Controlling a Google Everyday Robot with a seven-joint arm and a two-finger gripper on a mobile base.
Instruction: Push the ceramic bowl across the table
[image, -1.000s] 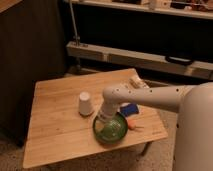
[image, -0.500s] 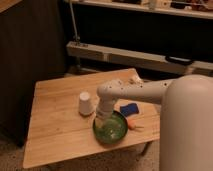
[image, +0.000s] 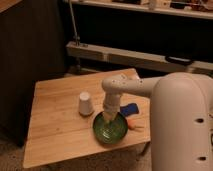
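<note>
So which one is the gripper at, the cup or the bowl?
The green bowl: the gripper is down at its far rim. The white upside-down cup stands apart, to the camera's left.

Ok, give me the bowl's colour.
Ceramic bowl: glossy green, darker rim, shown in the camera view; gripper is at its far rim.

The small rectangular table with a pale tan wooden plank top carries four things, spread from just left of its middle to its right half. The round, shallow, glossy green ceramic bowl sits close to the table's front edge. A small white upside-down cup stands near it, to the left and a little further back, not touching it. A flat blue object lies behind the bowl to the right, partly hidden by the arm. A small orange item lies just beside the bowl's right rim. The robot's pale gripper points down at the bowl's far side
</note>
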